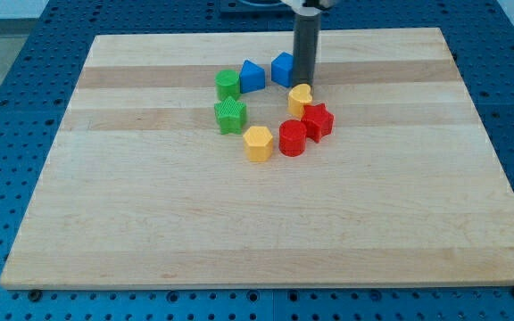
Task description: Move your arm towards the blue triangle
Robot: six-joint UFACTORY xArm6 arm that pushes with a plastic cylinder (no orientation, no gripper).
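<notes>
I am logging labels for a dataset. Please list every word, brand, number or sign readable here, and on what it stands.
None: no readable text on the wooden board, the coloured blocks, including the blue triangle, or the rod ending in my tip.

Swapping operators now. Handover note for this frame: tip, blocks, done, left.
My tip sits at the ring's top right, against the right side of the blue cube and just above the yellow heart.
The blue triangle lies to the view's left of the blue cube, beside the green cube.
Done: arm is near the cluster.
Left: bring the tip to the view's left to the triangle; the blue cube sits between.
</notes>
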